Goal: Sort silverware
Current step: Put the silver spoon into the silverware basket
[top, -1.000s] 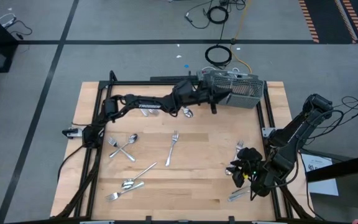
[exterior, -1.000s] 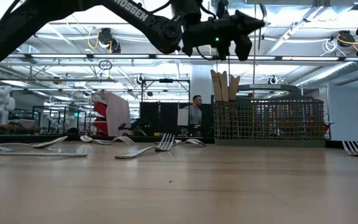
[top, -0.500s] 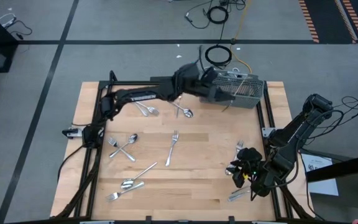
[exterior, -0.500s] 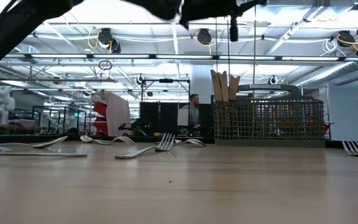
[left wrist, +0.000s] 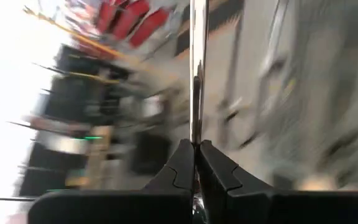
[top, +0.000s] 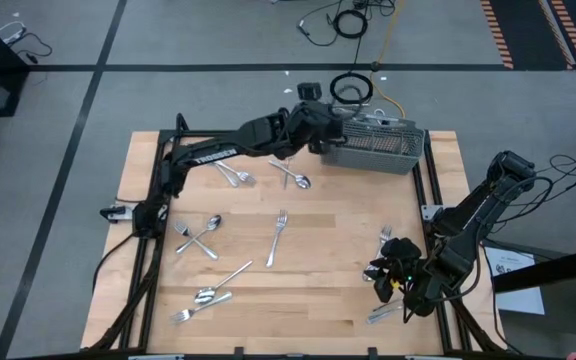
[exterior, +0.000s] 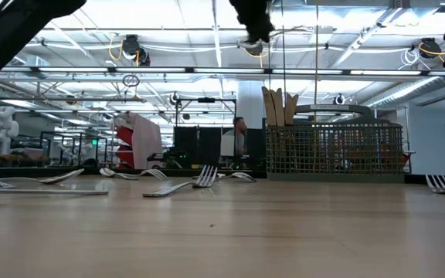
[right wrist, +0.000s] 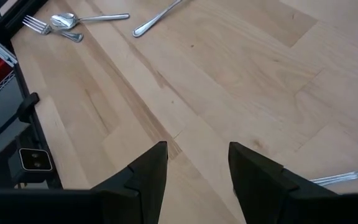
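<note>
A slim piece of silverware (left wrist: 195, 74) is clamped between the left tool's (left wrist: 196, 163) fingers, upper centre beside the caddy (top: 378, 145); the right tool (right wrist: 194, 163) is held parted, lower right.

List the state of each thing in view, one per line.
Left tool: shut on a utensil, raised beside the caddy.
Right tool: open, empty, low over the table's near right corner.
Caddy: upright at the table's far edge.
Fork: lying flat mid-table.
Crossed pair: flat on the left side.
Table: silverware scattered on it.
</note>
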`<state>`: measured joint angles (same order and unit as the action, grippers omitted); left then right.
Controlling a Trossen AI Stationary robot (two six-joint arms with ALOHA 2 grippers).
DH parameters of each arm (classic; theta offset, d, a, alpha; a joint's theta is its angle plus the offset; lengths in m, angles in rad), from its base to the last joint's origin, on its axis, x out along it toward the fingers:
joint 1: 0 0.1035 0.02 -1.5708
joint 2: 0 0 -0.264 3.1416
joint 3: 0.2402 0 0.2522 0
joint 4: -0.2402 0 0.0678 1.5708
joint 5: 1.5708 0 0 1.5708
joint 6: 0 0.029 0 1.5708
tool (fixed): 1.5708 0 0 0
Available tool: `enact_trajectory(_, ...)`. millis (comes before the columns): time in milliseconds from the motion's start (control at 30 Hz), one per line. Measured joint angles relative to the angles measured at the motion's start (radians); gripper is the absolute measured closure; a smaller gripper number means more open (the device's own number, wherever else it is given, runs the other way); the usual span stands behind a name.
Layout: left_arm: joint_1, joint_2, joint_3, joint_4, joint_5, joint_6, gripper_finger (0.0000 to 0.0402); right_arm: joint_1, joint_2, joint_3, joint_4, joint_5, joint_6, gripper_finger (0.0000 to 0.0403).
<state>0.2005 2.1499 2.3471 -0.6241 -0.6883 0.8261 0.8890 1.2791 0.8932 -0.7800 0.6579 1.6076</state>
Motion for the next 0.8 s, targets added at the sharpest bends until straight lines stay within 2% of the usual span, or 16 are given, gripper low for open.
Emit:
enact_trajectory(100,0.009,0.030,0.000,0.015,-0.073,0.293,0.0392,0.000,0.000,0.000,-0.001,0.000,0.005,0.0241)
enact_trajectory(300,0.026,0.069,-0.001,0.028,-0.078,0.740,0.0392,0.000,0.000,0.000,0.011,0.000,0.058,0.0241)
enact_trajectory(467,0.035,0.115,-0.002,0.115,-0.067,0.961,0.0387,0.000,0.000,0.000,0.039,0.000,0.061,0.0241)
enact_trajectory(600,0.036,0.135,-0.002,0.223,0.031,1.108,0.0384,0.000,0.000,0.000,0.053,-0.005,0.088,0.0241)
enact_trajectory(800,0.036,0.139,-0.002,0.279,0.208,1.328,0.0382,0.000,0.000,0.000,0.091,-0.052,0.132,0.0241)
